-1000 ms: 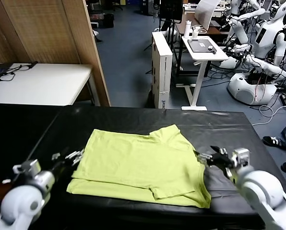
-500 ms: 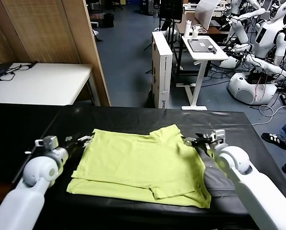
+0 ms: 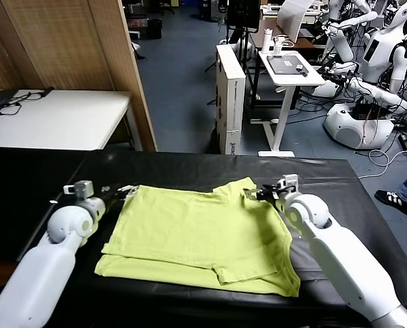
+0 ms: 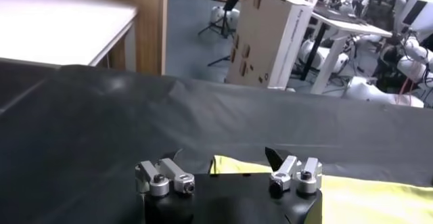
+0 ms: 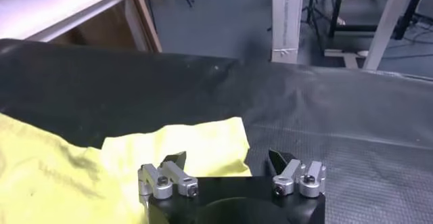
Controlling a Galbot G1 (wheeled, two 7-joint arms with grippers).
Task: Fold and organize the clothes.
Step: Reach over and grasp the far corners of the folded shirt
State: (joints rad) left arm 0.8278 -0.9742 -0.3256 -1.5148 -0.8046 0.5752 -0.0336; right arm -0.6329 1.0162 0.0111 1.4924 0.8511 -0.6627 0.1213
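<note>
T-shirt flat on black table; L gripper & R gripper both apart

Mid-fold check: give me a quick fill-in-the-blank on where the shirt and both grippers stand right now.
1. The T-shirt lies on a table cover coloured ____.
2. The left gripper is at the shirt's far-____ corner.
3. Both the left and the right gripper have their jaws ____.
4. The shirt's colour is lime ____.

Missing words: black; left; open; yellow-green

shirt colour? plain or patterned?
Plain lime yellow-green T-shirt, no pattern visible, lying on the black table cover. Best seen in the head view.
</note>
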